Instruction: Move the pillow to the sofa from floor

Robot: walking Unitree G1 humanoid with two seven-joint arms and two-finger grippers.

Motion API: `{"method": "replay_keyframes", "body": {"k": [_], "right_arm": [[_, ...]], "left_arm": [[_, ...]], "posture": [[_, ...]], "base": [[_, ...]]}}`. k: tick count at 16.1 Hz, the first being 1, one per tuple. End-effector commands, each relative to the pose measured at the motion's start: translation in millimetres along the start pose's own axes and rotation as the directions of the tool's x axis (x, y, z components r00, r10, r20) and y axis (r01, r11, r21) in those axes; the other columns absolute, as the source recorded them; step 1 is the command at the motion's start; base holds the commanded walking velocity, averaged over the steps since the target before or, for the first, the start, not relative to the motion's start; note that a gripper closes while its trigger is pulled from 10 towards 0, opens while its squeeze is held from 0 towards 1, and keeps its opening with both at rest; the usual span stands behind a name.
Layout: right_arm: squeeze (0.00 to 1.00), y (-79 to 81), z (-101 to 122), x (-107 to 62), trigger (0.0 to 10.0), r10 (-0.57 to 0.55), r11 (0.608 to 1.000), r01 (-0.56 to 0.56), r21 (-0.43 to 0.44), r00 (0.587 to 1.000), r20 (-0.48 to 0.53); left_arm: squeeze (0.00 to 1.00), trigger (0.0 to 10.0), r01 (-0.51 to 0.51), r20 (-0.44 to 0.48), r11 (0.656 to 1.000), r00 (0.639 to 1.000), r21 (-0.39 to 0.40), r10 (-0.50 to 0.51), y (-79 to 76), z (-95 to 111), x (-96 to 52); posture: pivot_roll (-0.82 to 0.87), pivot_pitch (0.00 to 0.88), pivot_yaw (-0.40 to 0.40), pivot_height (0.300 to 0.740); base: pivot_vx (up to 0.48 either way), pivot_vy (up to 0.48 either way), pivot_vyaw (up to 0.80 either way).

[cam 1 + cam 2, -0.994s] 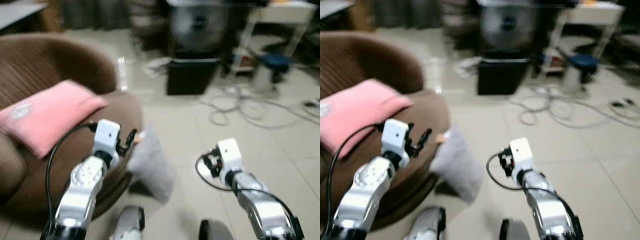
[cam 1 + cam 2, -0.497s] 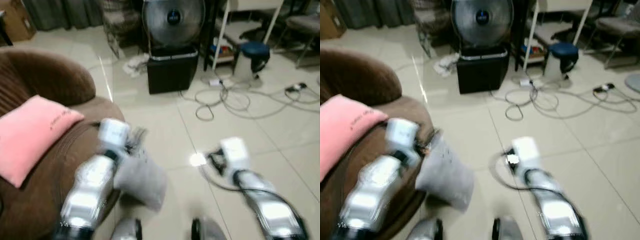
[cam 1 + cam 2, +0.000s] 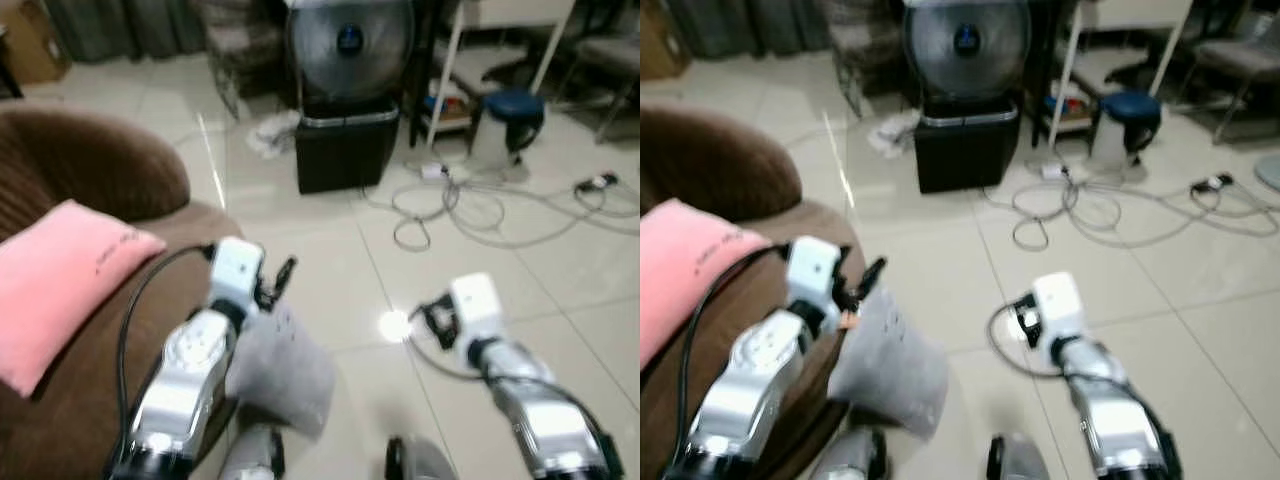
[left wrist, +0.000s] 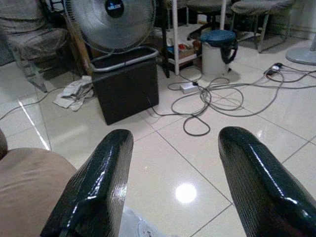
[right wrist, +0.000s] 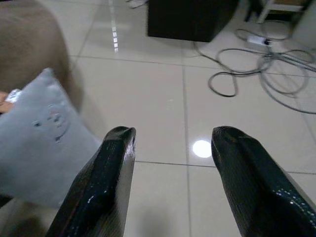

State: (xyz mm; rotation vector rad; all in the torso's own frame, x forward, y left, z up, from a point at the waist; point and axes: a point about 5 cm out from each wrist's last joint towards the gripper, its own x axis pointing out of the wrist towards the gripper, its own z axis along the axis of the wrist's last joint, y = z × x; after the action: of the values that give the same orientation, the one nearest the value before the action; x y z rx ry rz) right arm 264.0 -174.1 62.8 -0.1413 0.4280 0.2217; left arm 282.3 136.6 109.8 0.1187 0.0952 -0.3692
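Observation:
A grey pillow (image 3: 287,368) stands on the tiled floor, leaning against the front of the brown sofa (image 3: 90,170). My left gripper (image 4: 175,136) is open and empty; it hovers just above the pillow's top edge beside the sofa's front. My right gripper (image 5: 174,132) is also open and empty, held over the floor to the right of the grey pillow (image 5: 42,145). A pink pillow (image 3: 60,280) lies on the sofa seat to the left.
A fan (image 3: 348,40) stands on a black box (image 3: 347,152) ahead. Tangled cables (image 3: 470,205) spread over the floor to the right, near a blue-topped bin (image 3: 508,115) and white table legs. A crumpled cloth (image 3: 270,135) lies by the box.
The camera has swung so the sofa sits further left and the fan and cables show more. Both arms stay raised in much the same pose, grippers open.

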Motion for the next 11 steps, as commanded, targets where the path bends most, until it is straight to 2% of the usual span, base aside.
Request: {"method": "replay_keyframes", "body": {"k": [1, 9, 11], "right_arm": [[0.0, 6.9, 3.3, 2.3, 10.0, 0.022, 1.0, -0.022, -0.001, 1.0, 0.012], [0.0, 7.2, 0.8, 2.2, 10.0, 0.034, 0.999, -0.034, -0.009, 0.999, -0.002], [0.0, 7.8, -0.4, 1.8, 10.0, 0.037, 0.999, -0.037, -0.007, 0.999, -0.007]], "left_arm": [[0.0, 10.0, -0.035, -0.024, 0.999, 0.999, 0.015, 0.036, 9.7, -3.8, -3.0], [0.0, 10.0, -0.045, -0.035, 0.999, 0.998, 0.021, 0.046, 10.4, -6.2, -3.9], [0.0, 10.0, -0.042, -0.036, 0.999, 0.998, 0.02, 0.043, 9.7, -6.8, -4.4]], "posture": [[0.01, 0.0, 0.024, 0.639], [0.01, 0.0, 0.017, 0.639], [0.01, 0.0, 0.017, 0.626]], "base": [[0.0, 0.0, 0.0], [0.0, 0.0, 0.0], [0.0, 0.0, 0.0]]}}
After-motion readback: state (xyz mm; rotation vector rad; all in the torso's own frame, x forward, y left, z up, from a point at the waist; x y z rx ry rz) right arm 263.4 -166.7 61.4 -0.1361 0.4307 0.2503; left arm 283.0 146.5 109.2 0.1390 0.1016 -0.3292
